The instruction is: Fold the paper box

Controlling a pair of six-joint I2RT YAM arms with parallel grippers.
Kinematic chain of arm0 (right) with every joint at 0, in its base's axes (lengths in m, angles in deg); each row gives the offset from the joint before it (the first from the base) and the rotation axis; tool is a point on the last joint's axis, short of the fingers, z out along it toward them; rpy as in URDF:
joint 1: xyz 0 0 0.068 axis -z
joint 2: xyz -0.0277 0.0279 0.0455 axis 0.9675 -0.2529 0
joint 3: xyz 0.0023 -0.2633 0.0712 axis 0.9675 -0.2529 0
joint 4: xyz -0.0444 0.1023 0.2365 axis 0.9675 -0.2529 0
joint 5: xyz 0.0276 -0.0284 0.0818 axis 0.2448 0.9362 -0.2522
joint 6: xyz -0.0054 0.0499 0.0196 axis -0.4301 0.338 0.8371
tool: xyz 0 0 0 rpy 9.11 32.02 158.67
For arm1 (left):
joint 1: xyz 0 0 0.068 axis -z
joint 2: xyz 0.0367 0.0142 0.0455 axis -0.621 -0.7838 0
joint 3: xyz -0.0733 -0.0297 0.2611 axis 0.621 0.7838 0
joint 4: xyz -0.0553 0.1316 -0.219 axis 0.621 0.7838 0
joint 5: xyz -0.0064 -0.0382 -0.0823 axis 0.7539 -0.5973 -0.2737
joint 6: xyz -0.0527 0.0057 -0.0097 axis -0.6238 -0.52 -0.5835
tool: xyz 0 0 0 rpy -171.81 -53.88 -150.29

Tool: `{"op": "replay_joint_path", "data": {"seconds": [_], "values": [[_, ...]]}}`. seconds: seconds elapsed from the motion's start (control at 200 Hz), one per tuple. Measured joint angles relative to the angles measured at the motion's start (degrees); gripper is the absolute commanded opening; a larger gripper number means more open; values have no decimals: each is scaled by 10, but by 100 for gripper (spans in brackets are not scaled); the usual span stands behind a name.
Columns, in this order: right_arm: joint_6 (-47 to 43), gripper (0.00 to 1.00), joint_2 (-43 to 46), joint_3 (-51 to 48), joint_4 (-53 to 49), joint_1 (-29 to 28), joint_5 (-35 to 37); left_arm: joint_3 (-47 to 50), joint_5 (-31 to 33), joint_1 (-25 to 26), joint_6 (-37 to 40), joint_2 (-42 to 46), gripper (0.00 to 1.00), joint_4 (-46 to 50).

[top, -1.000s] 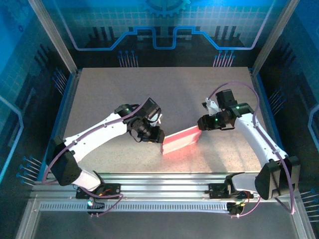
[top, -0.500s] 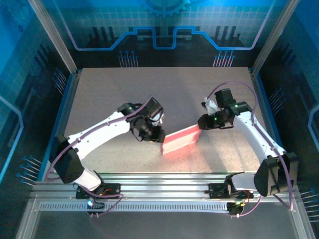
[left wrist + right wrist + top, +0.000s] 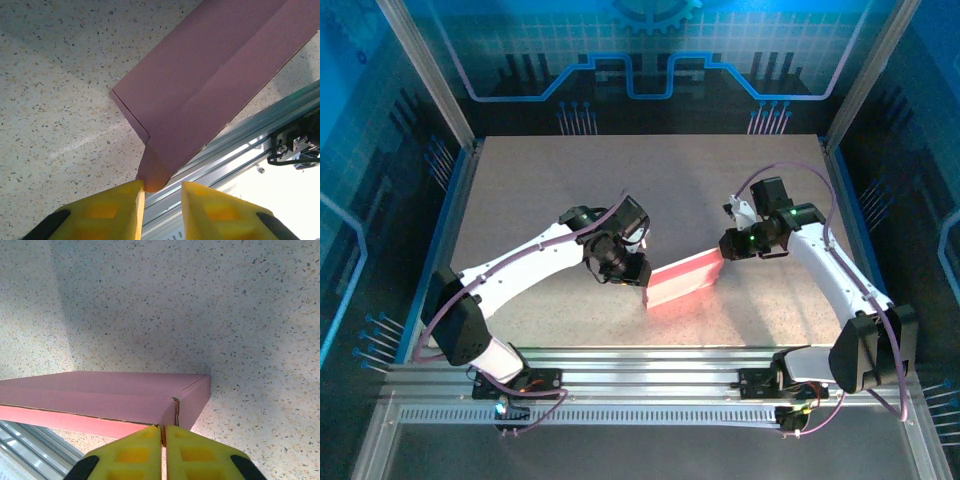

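your right gripper (image 3: 164, 431) is pinched almost closed on the thin corner wall of the paper box (image 3: 100, 395), which stretches ahead and to the left of its fingers across the table (image 3: 150, 300). your left gripper (image 3: 162, 191) is partly open and holds nothing. the box's rounded tab (image 3: 152, 175) sits just ahead of the gap, touching one finger. if you close the left now, the tab may slip aside or crumple. if you pull with the right, that thin wall could crease or tear, or the box could skew.
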Motion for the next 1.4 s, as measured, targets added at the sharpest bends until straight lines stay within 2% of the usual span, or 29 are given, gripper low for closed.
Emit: {"op": "replay_joint_path", "data": {"seconds": [0.851,1.216,1.401], "values": [[-4,8,2,10,-2,-43,81,-7,25,0,-2,-11,14,10],[-4,6,7,10,-11,-55,89,-15,23,-1,-9,-11,13,9],[-2,6,16,5,-17,-64,96,-15,7,-19,-33,-11,15,-5]]}}
